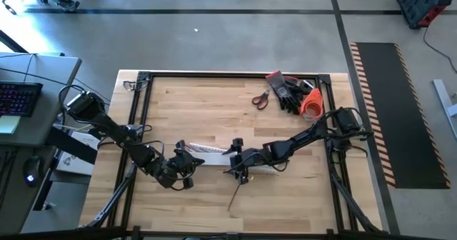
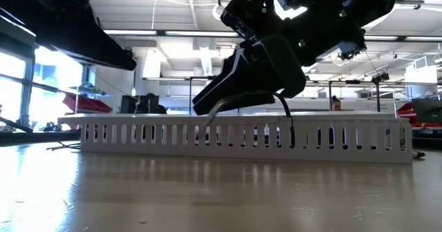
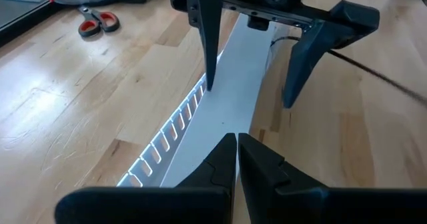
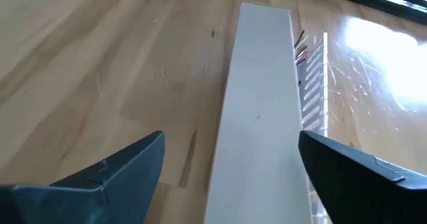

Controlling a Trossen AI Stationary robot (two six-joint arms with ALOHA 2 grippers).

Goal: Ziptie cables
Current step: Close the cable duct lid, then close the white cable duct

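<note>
While both arms meet mid-bench (image 1: 214, 104), the right gripper (image 3: 250, 94) hangs over the middle of the white channel (image 4: 257, 117), fingers (image 4: 120, 167) spread wide, holding nothing. Left gripper (image 3: 237, 161) sits over one end, fingers pressed together, empty. Cables: thin strands just showing inside the channel's slotted wall (image 4: 301, 49). Scissors (image 1: 260, 98) lie well apart.

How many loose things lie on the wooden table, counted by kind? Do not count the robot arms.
White slotted channel: 1
Scissors: 1
Black gloves: 1 pile, number of gloves unclear
Orange roll: 1
Dark thin cable: 1 seen
Flat white channel cover: 1
Glasses: 1
Total: 7 things
</note>
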